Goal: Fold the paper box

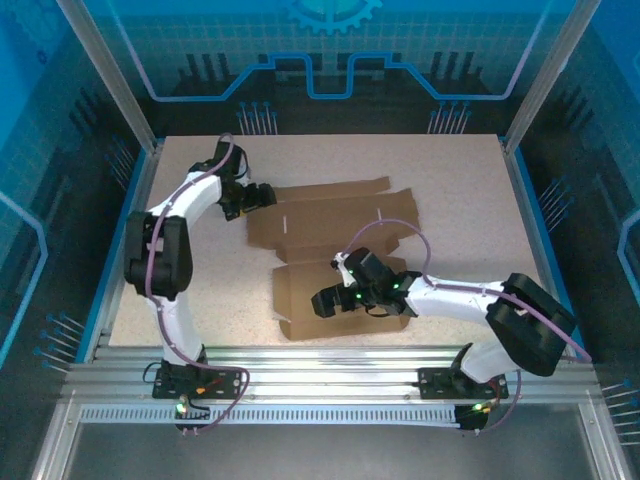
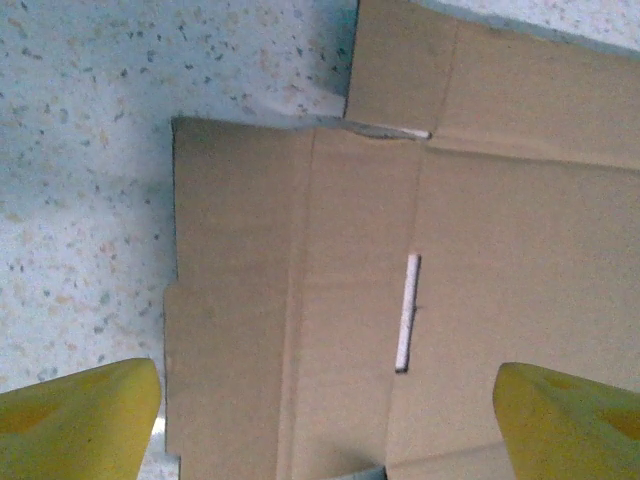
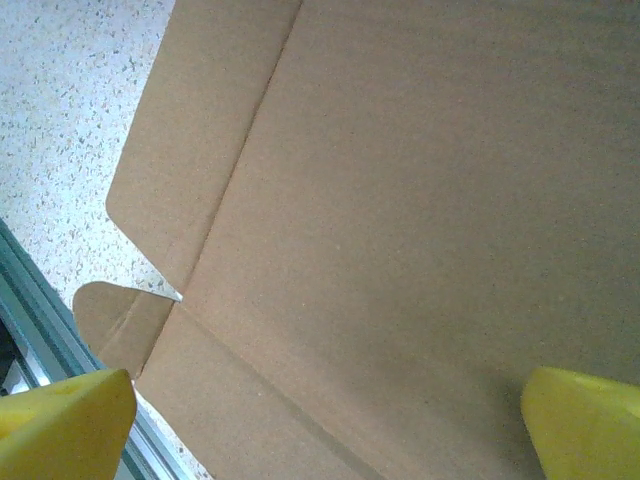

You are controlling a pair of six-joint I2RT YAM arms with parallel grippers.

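Early step: paper box (image 1: 335,255) mostly flat on bench (image 1: 460,200). Left end effector (image 1: 262,195) upper left, right end effector (image 1: 335,300) lower centre, both spread apart. Next probably needs a flap gripped.

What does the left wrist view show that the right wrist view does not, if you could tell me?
Left wrist view: a narrow white slot cut in the paper box, a second slot at a notched corner above it, and the panel's straight left edge. Right wrist view: a long diagonal crease, a rounded tab at the box's corner, and the metal rail beside it. Both: brown cardboard on the speckled table, with yellow fingers spread wide at the lower corners, the left fingers and the right fingers, gripping nothing.
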